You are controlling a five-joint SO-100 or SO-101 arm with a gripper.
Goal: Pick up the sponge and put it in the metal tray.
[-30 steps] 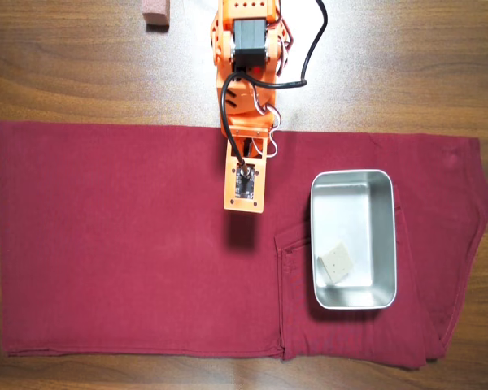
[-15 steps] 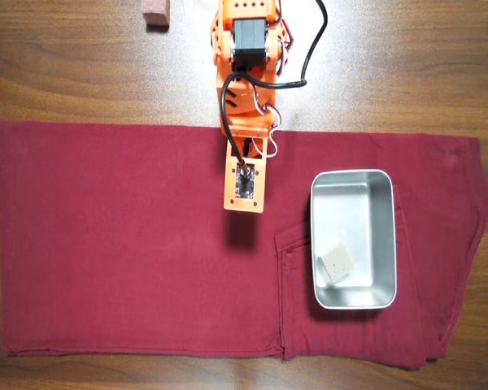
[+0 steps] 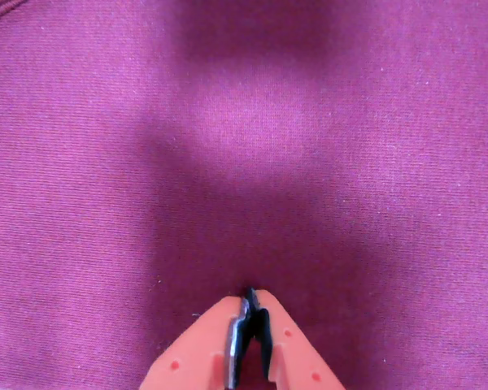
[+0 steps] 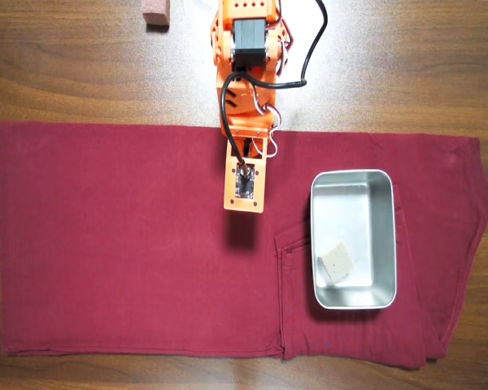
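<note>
In the overhead view the small beige sponge (image 4: 336, 262) lies inside the shiny metal tray (image 4: 355, 210), near the tray's lower left corner. The tray sits on the right part of a maroon cloth. The orange arm (image 4: 246, 97) reaches down from the top edge and ends over the cloth, left of the tray and apart from it. In the wrist view my gripper (image 3: 250, 299) shows at the bottom edge, its orange jaws shut with nothing between them, over bare cloth. Neither the sponge nor the tray appears in the wrist view.
The maroon cloth (image 4: 114, 244) covers most of a wooden table (image 4: 407, 65). A pinkish-brown block (image 4: 155, 12) lies on the wood at the top, left of the arm's base. A black cable (image 4: 313, 49) loops beside the arm.
</note>
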